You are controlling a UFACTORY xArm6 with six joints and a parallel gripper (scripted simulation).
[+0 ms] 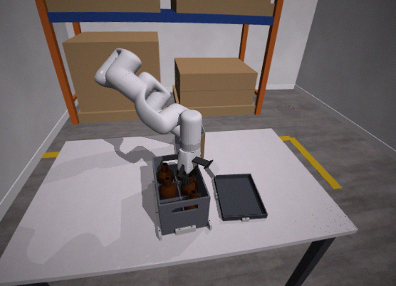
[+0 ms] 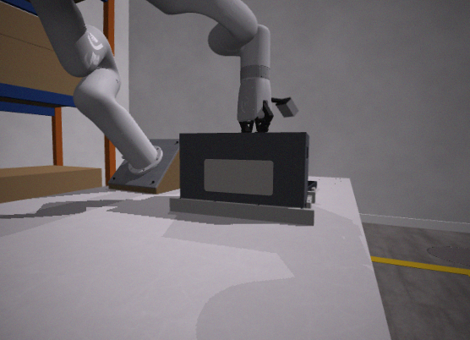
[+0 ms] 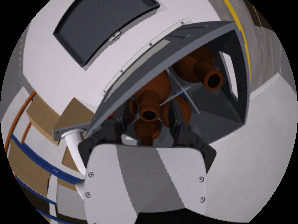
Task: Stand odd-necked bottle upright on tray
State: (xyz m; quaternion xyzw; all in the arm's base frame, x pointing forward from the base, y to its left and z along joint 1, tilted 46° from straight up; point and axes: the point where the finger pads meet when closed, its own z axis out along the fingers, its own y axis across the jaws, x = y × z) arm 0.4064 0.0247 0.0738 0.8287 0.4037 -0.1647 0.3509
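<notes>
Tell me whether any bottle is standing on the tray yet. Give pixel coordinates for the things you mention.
No; the tray [image 1: 240, 196] [image 3: 102, 27] holds nothing, and the visible bottles are in the crate [image 1: 183, 216] [image 2: 192, 147] [image 3: 240, 102].

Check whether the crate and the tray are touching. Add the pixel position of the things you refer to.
Apart. The wrist view shows it plainly: a band of pale tabletop [image 1: 89, 209] [image 2: 127, 261] [image 3: 112, 57] runs between the crate [image 1: 185, 220] [image 2: 191, 149] [image 3: 242, 107] and the tray [image 1: 239, 196] [image 2: 313, 184] [image 3: 102, 30].

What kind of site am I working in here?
Probably a warehouse or storeroom: an orange-and-blue rack holds cartons, and yellow lines mark the floor.
</notes>
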